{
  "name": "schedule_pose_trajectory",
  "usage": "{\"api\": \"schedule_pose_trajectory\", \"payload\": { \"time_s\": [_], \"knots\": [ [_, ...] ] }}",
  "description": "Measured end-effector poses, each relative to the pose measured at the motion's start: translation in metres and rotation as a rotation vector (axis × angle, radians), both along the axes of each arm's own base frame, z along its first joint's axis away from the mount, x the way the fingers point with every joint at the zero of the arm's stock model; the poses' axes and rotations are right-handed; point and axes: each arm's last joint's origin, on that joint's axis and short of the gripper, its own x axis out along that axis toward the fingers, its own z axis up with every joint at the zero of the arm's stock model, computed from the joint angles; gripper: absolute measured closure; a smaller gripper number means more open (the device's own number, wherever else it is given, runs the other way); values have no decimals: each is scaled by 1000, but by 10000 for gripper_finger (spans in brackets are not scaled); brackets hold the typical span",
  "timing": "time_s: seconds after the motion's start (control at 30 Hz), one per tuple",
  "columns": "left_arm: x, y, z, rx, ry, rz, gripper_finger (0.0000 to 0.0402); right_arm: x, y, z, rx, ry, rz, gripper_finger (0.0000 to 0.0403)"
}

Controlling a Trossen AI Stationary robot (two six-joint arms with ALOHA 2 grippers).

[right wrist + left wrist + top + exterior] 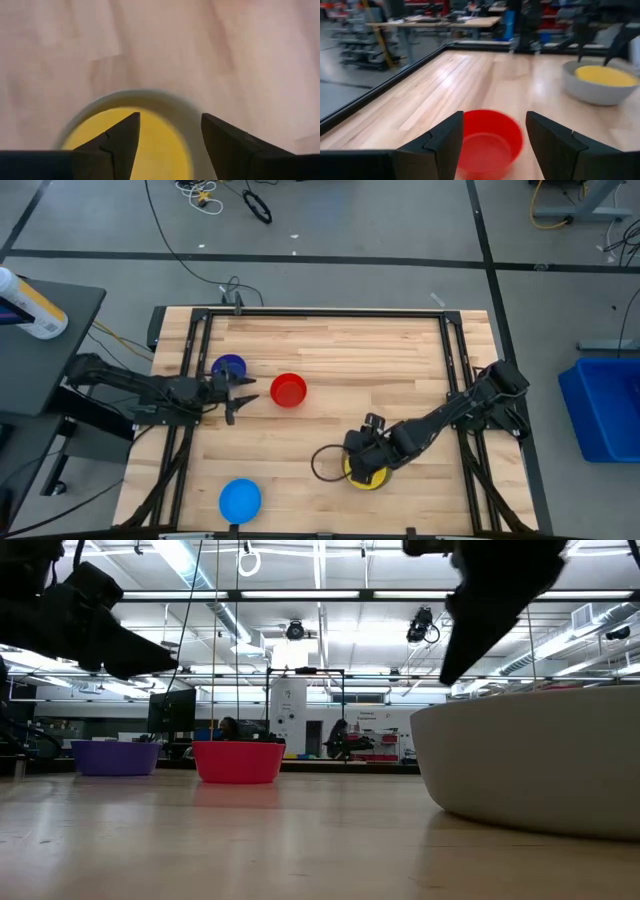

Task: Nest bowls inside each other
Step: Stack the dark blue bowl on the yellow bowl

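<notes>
Wooden table [400, 370], purple bowl [229, 366], red bowl [288, 390], blue bowl [240, 500], grey bowl [540, 765]

A grey floor [330, 220] crossed by dark tape lines and loose cables [225, 198] surrounds the pale wooden bench [340, 350], with a blue bin [605, 405] at the right edge, while beyond it long ceiling lights [330, 595] brighten a hall of distant desks [445, 22].

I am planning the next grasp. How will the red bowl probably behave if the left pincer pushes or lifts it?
The red bowl looks like thin smooth plastic, so it is probably light and may slide on the wooden table when pushed. It sits upright on its base, so tipping seems unlikely. Its rim probably flexes a little between the left pincer fingers.
</notes>
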Motion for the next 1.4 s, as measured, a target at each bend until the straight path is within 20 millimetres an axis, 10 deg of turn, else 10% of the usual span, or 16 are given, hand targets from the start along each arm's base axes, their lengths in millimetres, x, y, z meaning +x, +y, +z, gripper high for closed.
{"api": "schedule_pose_trajectory", "payload": {
  "time_s": [0.67, 1.03, 1.4],
  "knots": [
    [49, 37, 39, -130, 608, 538, 180, -19, -33, 38, -175, -25, -24, 184],
    [46, 38, 24, -256, 777, 604, 180, -93, -47, 96, -413, -245, -159, 153],
    [40, 38, 22, -302, 785, 678, 180, -173, -77, 45, -369, -285, -298, 152]
  ]
}}
